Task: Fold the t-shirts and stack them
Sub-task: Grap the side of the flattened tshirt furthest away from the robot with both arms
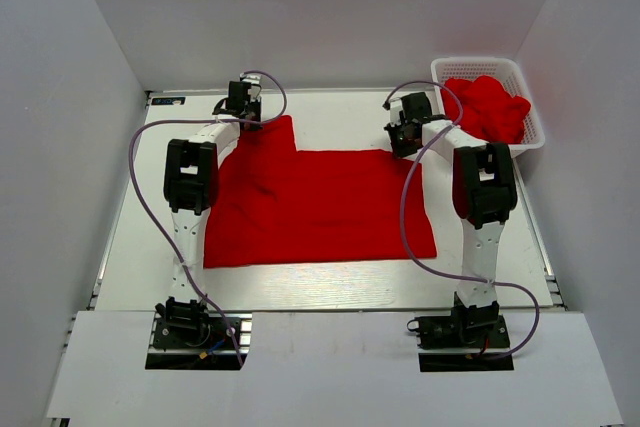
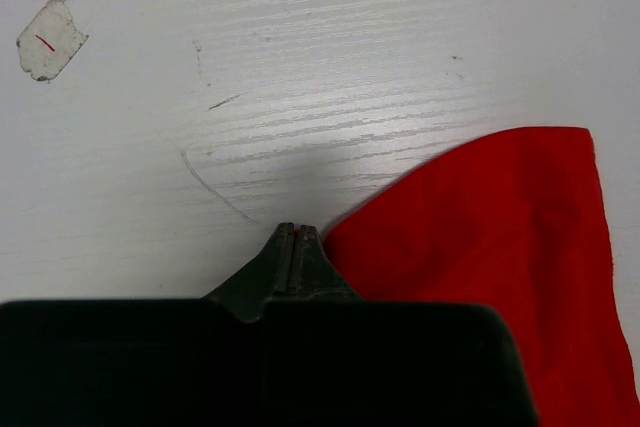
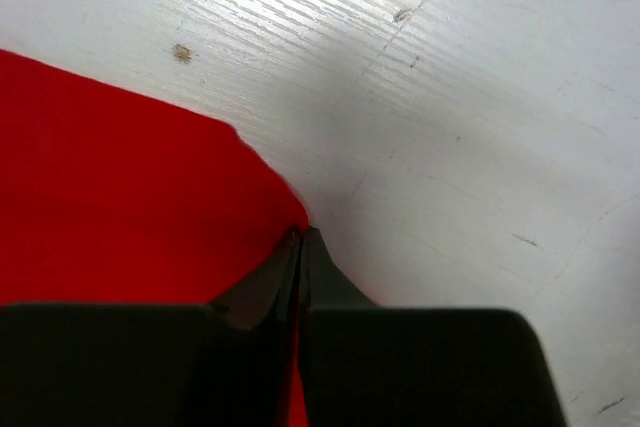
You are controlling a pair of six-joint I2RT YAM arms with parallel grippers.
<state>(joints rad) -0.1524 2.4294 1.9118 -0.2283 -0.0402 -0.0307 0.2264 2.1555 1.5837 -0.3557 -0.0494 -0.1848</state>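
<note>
One red t-shirt [image 1: 320, 207] is spread flat on the white table [image 1: 330, 282] between the arms; more t-shirts [image 1: 492, 107] are heaped in the white basket [image 1: 447, 67] at the far right. The left gripper [image 2: 291, 231] is clamped on the flat shirt's far left corner, and the right gripper [image 3: 302, 236] is pinched on its far right corner, red cloth caught between the tips.
</note>
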